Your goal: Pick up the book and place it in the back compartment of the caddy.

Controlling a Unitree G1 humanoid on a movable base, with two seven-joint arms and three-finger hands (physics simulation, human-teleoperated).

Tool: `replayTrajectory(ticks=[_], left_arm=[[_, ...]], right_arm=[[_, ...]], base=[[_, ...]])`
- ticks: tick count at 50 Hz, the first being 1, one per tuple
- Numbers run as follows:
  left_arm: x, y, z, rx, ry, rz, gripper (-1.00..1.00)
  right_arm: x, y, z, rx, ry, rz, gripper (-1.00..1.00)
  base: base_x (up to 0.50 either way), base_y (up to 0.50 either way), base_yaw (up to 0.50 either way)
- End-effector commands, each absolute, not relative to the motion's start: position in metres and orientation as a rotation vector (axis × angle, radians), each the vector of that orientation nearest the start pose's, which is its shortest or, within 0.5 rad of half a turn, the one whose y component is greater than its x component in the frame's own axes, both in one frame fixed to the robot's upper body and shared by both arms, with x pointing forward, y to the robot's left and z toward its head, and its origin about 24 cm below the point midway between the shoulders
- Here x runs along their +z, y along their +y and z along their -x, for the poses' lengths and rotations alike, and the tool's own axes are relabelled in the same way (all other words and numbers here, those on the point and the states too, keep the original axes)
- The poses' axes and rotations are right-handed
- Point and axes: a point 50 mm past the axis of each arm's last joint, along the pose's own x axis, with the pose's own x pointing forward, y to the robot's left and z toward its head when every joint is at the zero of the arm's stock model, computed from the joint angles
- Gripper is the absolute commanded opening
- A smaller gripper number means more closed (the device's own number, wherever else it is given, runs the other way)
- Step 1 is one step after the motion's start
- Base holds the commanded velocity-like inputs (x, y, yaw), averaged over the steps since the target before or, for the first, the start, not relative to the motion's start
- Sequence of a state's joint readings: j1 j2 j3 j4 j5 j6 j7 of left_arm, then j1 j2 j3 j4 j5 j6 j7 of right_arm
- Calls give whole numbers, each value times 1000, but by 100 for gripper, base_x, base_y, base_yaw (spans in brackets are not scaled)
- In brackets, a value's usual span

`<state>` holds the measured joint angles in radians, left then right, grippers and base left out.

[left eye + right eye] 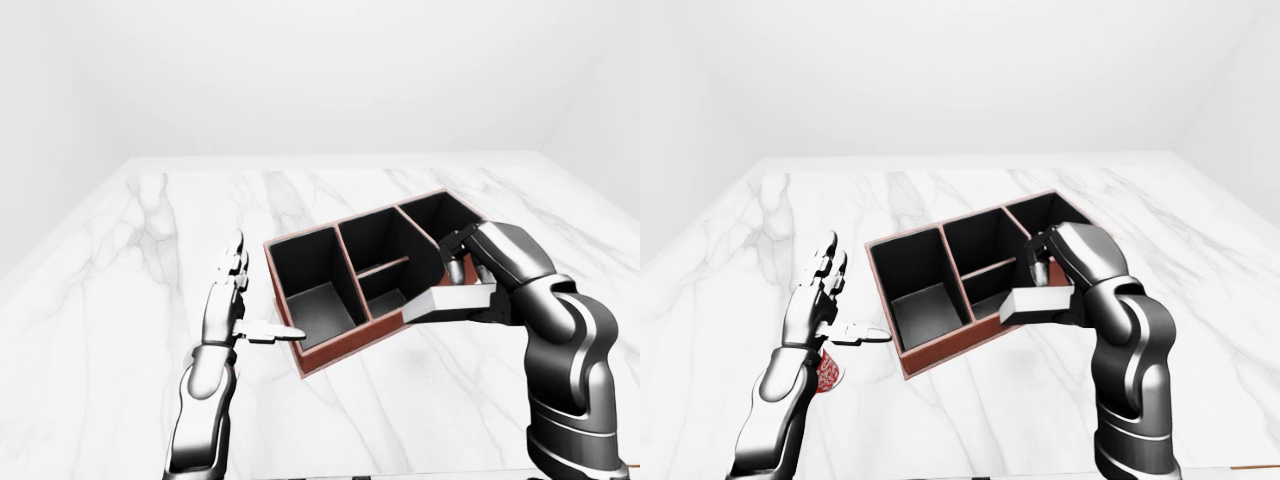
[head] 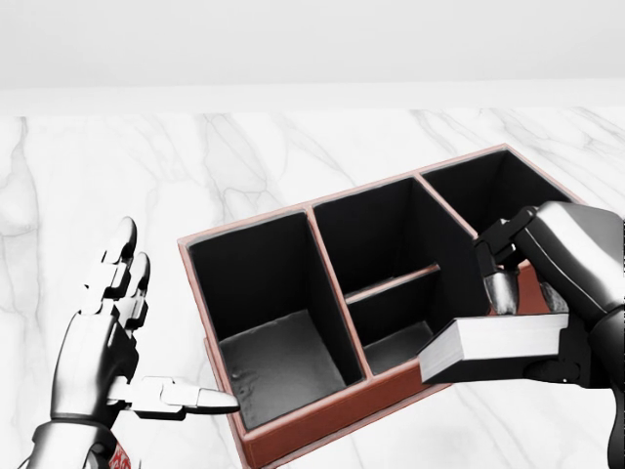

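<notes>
Your right hand [image 2: 547, 313] pinches the stiff, thick white-paged book [image 2: 493, 347] flat by one end over the red-walled, black-lined caddy [image 2: 322, 410], left hand [image 2: 122, 337] spread wide.

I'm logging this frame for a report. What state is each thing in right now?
book: closed, held flat in the air over the caddy's lower right edge.
caddy: upright on the marble, all compartments empty.
right hand: shut on the book.
left hand: open, empty, thumb pointing at the caddy.

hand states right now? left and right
Left hand: open, fingers spread, holding nothing, beside the caddy.
Right hand: closed on the book, held above the caddy's rim.
</notes>
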<state>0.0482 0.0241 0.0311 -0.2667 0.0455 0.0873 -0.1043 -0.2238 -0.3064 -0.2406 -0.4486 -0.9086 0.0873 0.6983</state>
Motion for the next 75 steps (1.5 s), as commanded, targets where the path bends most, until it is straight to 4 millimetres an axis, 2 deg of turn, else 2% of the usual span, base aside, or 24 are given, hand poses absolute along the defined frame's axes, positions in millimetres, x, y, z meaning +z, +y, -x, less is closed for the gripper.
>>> replayTrajectory(ticks=[1,19,32,42,75], left_arm=[[83,158,-242,-56,-126,-81,100],[83,158,-243,-54,-122,-80,100],[85,158,-243,-54,-131,-80,100],[82,158,-243,-54,-119,-80,100],[82,158,-243,-53,-122,-79,100]], right_arm=[[188,-203,-258,89,-125,1261,-100],[184,-191,-263,127,-131,1255,-100],[193,-181,-267,131,-179,1264,-100],[197,-179,-269,130,-193,1270,-100],[187,-180,-289,176,-124,1269,-100]], base=[[0,0,0],[0,0,0],[0,0,0],[0,0,0],[0,0,0]])
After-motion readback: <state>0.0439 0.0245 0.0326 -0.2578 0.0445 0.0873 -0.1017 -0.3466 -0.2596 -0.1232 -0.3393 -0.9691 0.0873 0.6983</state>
